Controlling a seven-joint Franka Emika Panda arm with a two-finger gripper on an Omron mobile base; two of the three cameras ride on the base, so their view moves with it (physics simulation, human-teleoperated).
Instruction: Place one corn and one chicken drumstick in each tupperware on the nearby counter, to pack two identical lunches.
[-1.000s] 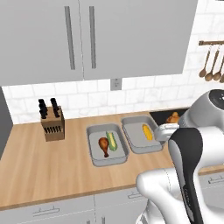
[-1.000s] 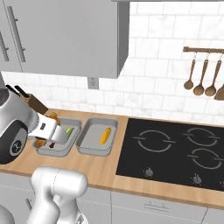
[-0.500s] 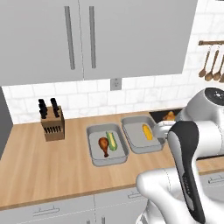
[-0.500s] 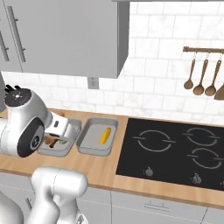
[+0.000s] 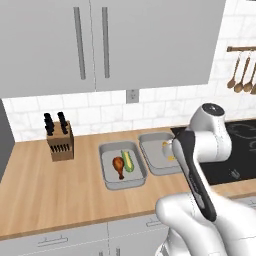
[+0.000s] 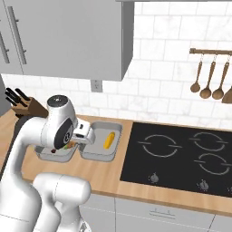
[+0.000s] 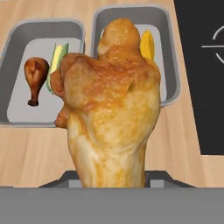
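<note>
The two-finger gripper (image 7: pixel 112 177) is clamped on a large golden-brown roasted chicken drumstick (image 7: pixel 111 105), which stands up from the jaws and hangs over the light-brown wood-grain counter (image 5: pixel 45 192). Beyond the gripper lie two grey rectangular metal tupperware trays: the left tray (image 7: pixel 13 57) already holds a small dark-brown drumstick (image 7: pixel 36 78) and a green-husked yellow corn cob (image 7: pixel 57 59), while the right tray (image 7: pixel 173 83) holds only a bare yellow corn cob (image 7: pixel 147 43). The likely trouble is aim: the held meat hides much of both trays from the hand view, so releasing too near the shared rims could drop it into the already full tray, onto a rim, or onto the counter short of the trays. The black glass hob (image 6: pixel 181 158) lies just past the right tray, so overshooting is also a risk.
</note>
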